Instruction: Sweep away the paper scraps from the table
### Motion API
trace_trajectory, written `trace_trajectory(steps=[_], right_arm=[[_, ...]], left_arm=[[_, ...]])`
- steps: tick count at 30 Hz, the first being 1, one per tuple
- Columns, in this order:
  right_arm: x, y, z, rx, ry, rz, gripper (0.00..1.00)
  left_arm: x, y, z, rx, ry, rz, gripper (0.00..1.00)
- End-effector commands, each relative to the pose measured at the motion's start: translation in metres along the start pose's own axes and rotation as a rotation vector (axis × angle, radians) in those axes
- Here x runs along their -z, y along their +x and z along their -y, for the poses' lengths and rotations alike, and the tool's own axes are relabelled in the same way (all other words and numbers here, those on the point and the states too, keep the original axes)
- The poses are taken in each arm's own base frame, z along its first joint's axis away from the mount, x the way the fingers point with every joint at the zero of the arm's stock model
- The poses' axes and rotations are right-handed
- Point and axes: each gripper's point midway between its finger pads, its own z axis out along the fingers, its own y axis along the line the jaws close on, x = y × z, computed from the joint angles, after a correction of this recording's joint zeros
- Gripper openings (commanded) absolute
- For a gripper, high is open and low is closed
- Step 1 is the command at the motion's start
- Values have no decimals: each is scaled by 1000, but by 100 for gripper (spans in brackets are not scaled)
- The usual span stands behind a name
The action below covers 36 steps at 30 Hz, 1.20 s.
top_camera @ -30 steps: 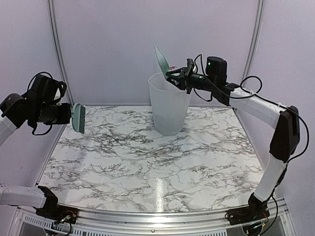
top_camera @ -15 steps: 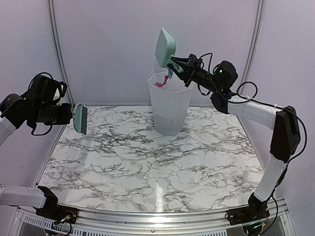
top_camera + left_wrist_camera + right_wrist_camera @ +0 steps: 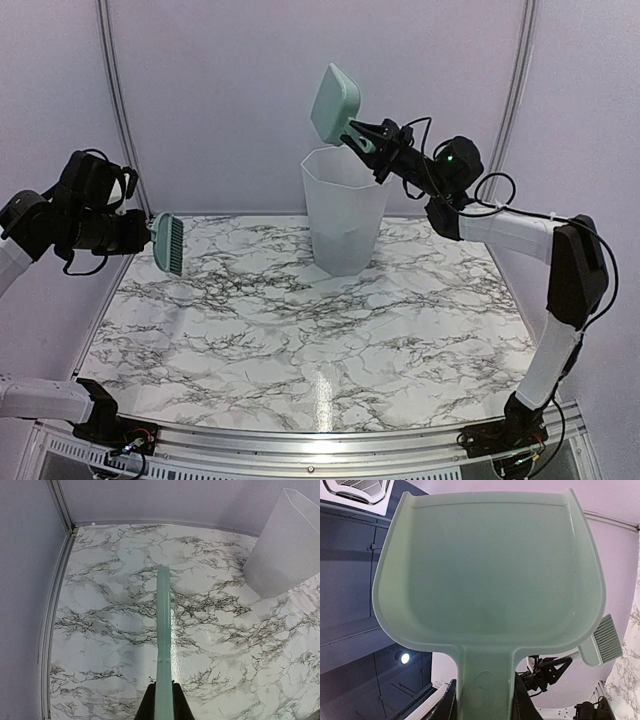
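Top external: clenching dustpan (image 3: 335, 102) handle in right jaws, bin (image 3: 345, 215) just below; clamping brush (image 3: 168, 243) in left jaws. Could clip bin rim descending, toppling it onto bench (image 3: 300, 330).

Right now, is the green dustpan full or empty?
Empty. The mint-green dustpan is bare inside, nothing lying in it, held tipped above the translucent bin.
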Motion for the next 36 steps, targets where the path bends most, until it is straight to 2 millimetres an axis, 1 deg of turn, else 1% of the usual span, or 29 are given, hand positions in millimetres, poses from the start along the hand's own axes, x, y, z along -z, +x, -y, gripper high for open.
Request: trace_trajectory(steps=[1,2,5,7,8,10,11,12,13,16,18,21,22,23,25,26,28,31,36], right_arm=[[-6,9,-21,141,-4,-59,0],[-7,9,-16,179,36,-62,0],[-7,11,-10,300,147,-69,0],[-5,8,-6,421,263,-64,0],[-3,5,-6,489,330,-53,0],[9,-3,-2,628,498,-27,0],[16,-5,-10,717,556,-12,0],[28,-10,-9,810,638,11,0],[38,-10,-11,866,692,23,0],[79,-10,-8,998,860,69,0],[107,-7,-4,1050,956,102,0],[158,-2,6,1066,1100,197,0],[175,1,14,1058,1140,222,0],[195,1,18,1056,1190,275,0],[235,7,40,1011,1283,339,0],[255,11,54,987,1326,364,0],[276,18,74,945,1357,383,0],[307,29,114,881,1403,376,0],[328,37,165,829,1419,336,0]], left_arm=[[9,-12,3,28,22,34,0],[9,-14,4,29,25,36,0],[12,-21,6,38,31,50,0],[12,-21,5,54,28,55,0],[11,-20,5,64,28,55,0],[5,-14,5,82,29,43,0],[2,-11,5,93,31,41,0],[-1,-8,5,107,33,40,0],[-3,-4,5,117,35,37,0],[-14,10,6,143,49,20,0],[-23,22,6,155,56,-3,0],[-38,42,9,174,78,-43,0],[-42,47,11,180,88,-52,0],[-46,52,11,181,90,-62,0],[-55,63,11,184,92,-80,0],[-60,68,12,185,96,-89,0],[-70,80,15,190,111,-117,0],[-85,98,22,214,141,-155,0],[-104,123,22,237,138,-202,0]])
